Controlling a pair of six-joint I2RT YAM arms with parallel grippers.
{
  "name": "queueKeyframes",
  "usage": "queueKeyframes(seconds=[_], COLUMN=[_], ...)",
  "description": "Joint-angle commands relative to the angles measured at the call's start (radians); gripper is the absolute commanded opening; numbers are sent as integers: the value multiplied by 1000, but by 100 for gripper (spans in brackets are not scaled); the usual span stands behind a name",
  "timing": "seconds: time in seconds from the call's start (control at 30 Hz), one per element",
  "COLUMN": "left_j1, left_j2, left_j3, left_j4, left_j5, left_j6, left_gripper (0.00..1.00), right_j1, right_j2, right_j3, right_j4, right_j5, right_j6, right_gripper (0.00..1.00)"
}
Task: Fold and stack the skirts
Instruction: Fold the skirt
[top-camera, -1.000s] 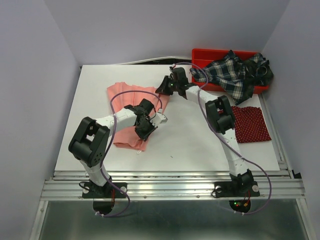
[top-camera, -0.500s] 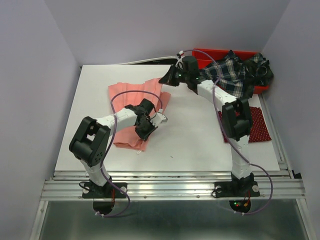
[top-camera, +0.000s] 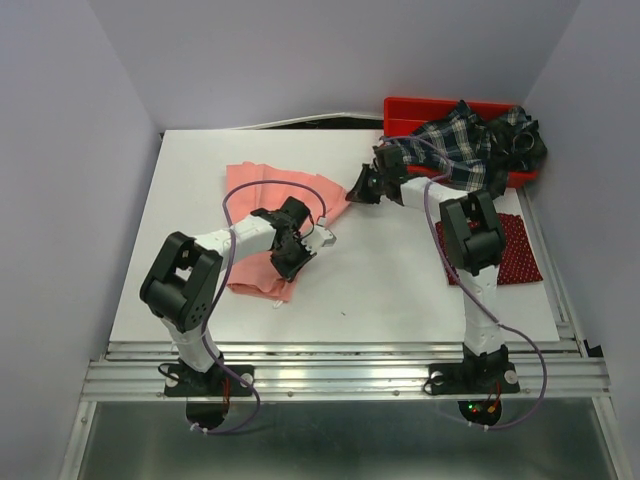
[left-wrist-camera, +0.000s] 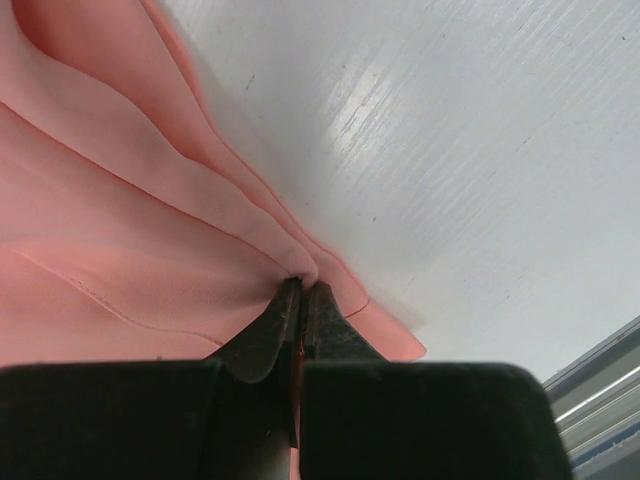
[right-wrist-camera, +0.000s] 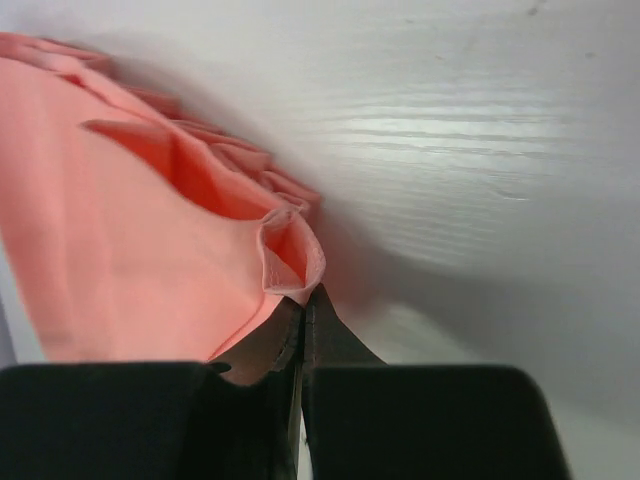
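The salmon-pink skirt (top-camera: 270, 205) lies on the white table left of centre. My left gripper (top-camera: 291, 262) is shut on its near right edge; in the left wrist view the gripper (left-wrist-camera: 303, 288) pinches a fold of the pink cloth (left-wrist-camera: 120, 250). My right gripper (top-camera: 357, 192) is shut on the skirt's far right corner; in the right wrist view the gripper (right-wrist-camera: 303, 295) holds a rolled hem of the pink cloth (right-wrist-camera: 150, 250). The dark red dotted skirt (top-camera: 505, 250) lies flat at the right. The navy-and-white plaid skirt (top-camera: 465, 145) is bunched over the red bin.
The red plastic bin (top-camera: 420, 107) stands at the back right corner under the plaid skirt. Purple cables loop from both arms above the table (top-camera: 380, 280). Grey walls close in the left, back and right sides.
My right gripper has swung right and nearer with the skirt's corner, pulling the far right edge outward. The left gripper has stayed in place, still holding the cloth.
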Motion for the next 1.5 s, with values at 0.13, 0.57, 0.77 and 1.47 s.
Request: queueKeyframes(seconds=[0.13,0.57,0.77,1.47], left_j1=[0,40,331,439], left_j2=[57,-358,-294,165], left_j3=[-67,169,157,246], left_j4=[-81,-151,-189,-110], left_j5=[-49,152,248,383], left_j6=[21,-36,-24,30], left_gripper=[29,80,75,53], right_j1=[2,27,130,108], right_j2=[81,-2,137,365], right_j3=[116,348,481,615], right_j4=[9,-20,-124,-406], right_j5=[120,-186,-353,-182], right_j6=[-100,-266,-294,-548], right_gripper=[14,77,74,72])
